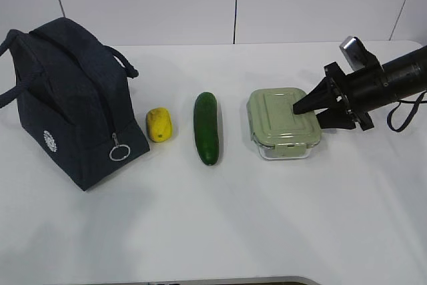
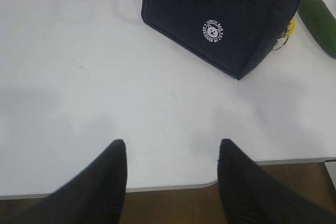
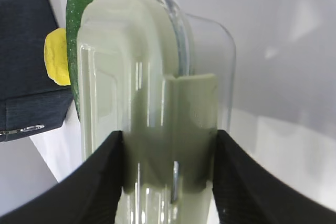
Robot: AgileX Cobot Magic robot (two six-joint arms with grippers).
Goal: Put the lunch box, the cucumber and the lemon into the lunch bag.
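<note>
The lunch box (image 1: pixel 280 121), clear glass with a sage-green lid, rests on the white table right of centre. My right gripper (image 1: pixel 308 113) is closed on the box, and its jaws hold the box's right end by the lid clip (image 3: pixel 190 108). The lunch box (image 3: pixel 152 66) fills the right wrist view, with my right gripper (image 3: pixel 168 140) around it. The cucumber (image 1: pixel 206 127) lies left of the box and the lemon (image 1: pixel 160 125) left of that, beside the navy lunch bag (image 1: pixel 67 91). My left gripper (image 2: pixel 172 148) is open and empty over the table's front edge, out of the exterior view.
The bag's zip ring pull (image 1: pixel 119 151) hangs at its front end and its handles lie on top. The table's front edge (image 2: pixel 173 186) runs under the left fingertips. A black cable (image 1: pixel 403 115) loops under the right arm.
</note>
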